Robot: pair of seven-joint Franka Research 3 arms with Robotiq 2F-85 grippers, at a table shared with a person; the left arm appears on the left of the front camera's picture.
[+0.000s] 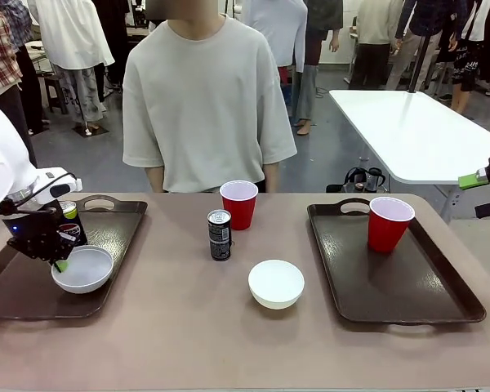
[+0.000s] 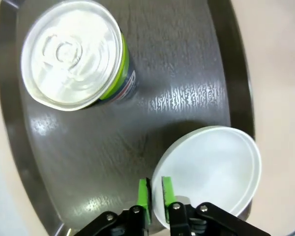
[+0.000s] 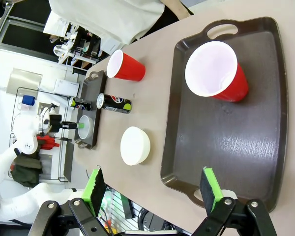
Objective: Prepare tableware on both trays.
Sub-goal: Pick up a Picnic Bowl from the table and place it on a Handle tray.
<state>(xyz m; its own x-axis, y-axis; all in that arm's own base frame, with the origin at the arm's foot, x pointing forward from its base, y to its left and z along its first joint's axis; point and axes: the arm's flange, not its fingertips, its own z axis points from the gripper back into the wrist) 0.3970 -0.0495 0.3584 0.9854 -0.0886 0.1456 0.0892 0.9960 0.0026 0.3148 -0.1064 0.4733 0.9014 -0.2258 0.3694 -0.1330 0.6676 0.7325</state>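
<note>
On left tray (image 1: 118, 233) | left gripper (image 2: 155, 192) pinching bowl (image 2: 216, 162) rim, can (image 2: 71, 54) beside | right gripper (image 3: 152, 189) wide

Bright, even light — glare on tray (image 2: 187, 98)

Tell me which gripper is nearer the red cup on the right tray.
Right. The right gripper hangs open beside the red cup's tray; the left gripper is across the table, pinching a white bowl's rim.
</note>
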